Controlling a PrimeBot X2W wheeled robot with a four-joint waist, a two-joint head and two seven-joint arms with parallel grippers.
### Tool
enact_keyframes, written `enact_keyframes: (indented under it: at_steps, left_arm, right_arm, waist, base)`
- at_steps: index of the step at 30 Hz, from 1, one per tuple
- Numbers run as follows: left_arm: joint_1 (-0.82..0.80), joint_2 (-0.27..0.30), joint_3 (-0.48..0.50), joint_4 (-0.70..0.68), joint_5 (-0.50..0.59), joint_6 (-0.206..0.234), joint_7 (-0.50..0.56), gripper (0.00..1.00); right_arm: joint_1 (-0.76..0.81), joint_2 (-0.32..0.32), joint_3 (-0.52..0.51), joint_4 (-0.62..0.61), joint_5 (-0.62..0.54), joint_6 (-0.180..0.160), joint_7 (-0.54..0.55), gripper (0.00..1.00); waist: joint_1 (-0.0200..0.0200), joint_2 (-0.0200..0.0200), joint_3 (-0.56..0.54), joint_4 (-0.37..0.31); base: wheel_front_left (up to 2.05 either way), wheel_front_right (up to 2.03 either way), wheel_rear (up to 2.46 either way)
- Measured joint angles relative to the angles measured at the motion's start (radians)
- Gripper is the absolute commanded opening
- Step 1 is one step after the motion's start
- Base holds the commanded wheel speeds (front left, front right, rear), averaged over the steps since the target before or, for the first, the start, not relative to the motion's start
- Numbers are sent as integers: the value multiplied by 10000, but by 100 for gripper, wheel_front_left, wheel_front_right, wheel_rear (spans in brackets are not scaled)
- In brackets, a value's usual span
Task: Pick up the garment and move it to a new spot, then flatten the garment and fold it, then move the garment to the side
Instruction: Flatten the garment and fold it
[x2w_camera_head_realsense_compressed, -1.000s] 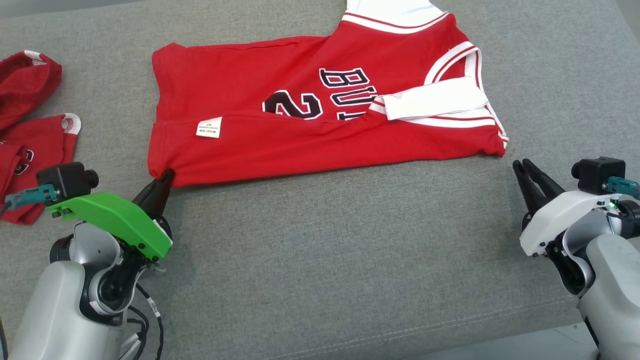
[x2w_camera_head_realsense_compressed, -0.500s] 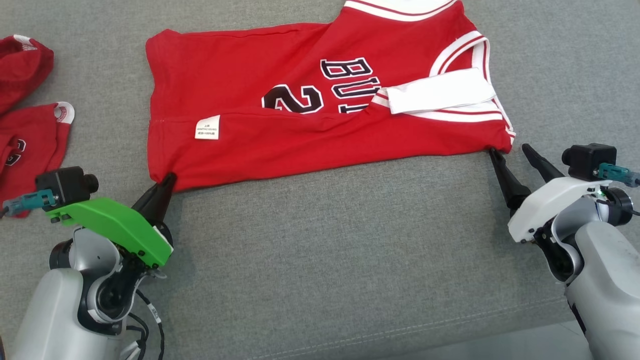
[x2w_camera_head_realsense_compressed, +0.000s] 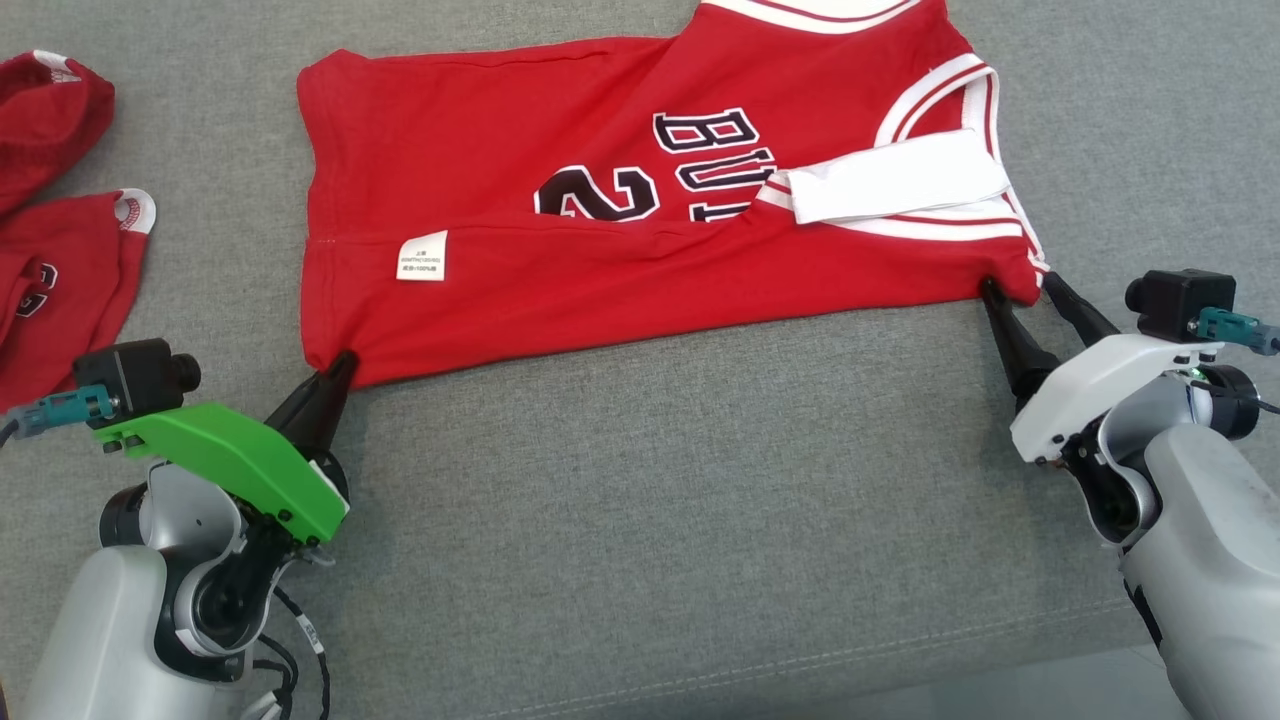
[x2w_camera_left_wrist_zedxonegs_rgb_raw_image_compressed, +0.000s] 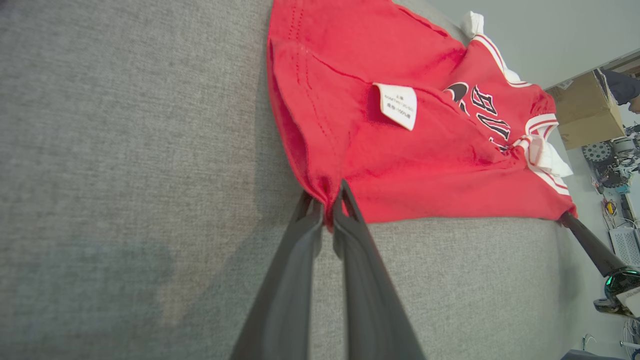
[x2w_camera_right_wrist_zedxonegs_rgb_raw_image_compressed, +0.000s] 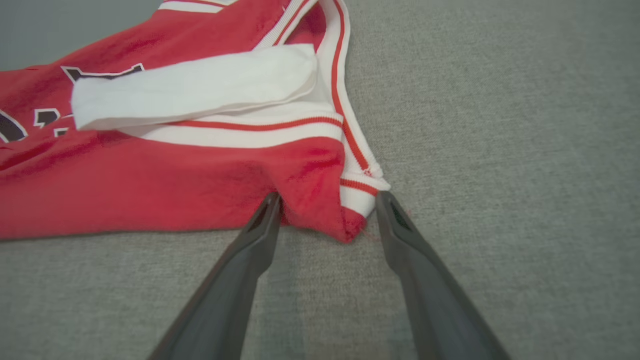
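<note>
Taking the shirt's near corners
The left hand clamps one; the right hand, open, straddles the other, presumably to lift the edge evenly.

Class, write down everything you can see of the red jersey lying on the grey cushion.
The jersey is red cloth with white, red-striped trim, black white-edged lettering and a small white label. It lies flat on the grey cushion, its near side folded over the lettering. The left hand is shut on its near hem corner; the right hand, open, straddles the near shoulder corner.
</note>
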Motion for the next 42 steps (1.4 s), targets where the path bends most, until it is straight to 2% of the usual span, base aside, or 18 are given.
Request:
enact_keyframes:
  at_steps: [1, 2, 4, 5, 8, 16, 21, 29, 42]
  left_arm:
    - [1, 0, 2, -29, 0, 2, 36, 0]
    - [2, 0, 2, -61, 0, 6, 42, 0]
    - [6, 0, 0, -125, 0, 35, 44, 0]
    - [11, 0, 0, -144, -2, 50, 44, 0]
    - [35, -4, -4, -155, -2, 75, 71, 0]
    - [67, -31, -150, -159, -2, 73, 71, 0]
    - [365, -29, -207, -157, -6, -35, 84, 0]
    - [916, -29, -347, -138, -209, -282, 84, 0]
    - [2762, -102, -410, -546, -433, -221, 73, 0]
  right_arm:
    - [-6, 0, -6, 48, 8, 0, 0, 68]
    - [-12, 0, -6, 100, 10, 0, 10, 47]
    - [-17, 0, -13, 186, 27, 0, 12, 38]
    - [-26, 0, -23, 224, 48, 0, 12, 27]
    - [-79, 21, -23, 295, 100, 4, 10, 1]
    - [-134, -21, -15, 389, 153, 8, -4, 0]
    - [75, -293, 36, 299, 178, 25, -63, 0]
    - [1249, -731, 61, -113, 708, 113, 257, 0]
    - [3468, -1645, 27, -1620, 1567, 188, 1567, 0]
  waist:
    - [0, 0, 8, 7]
    - [0, 0, 15, 15]
    - [0, 0, 29, 28]
    - [0, 0, 35, 35]
    - [0, 0, 47, 50]
    - [0, 0, -36, 106]
    - [0, 0, -232, 156]
    - [0, 0, -729, 285]
    - [0, 0, -1555, 428]
  base:
    - [0, 0, 0]
    - [0, 0, 0]
    - [0, 0, 0]
    - [0, 0, 0]
    - [0, 0, 0]
    - [0, 0, 0]
    - [0, 0, 0]
    - [0, 0, 0]
    - [0, 0, 0]
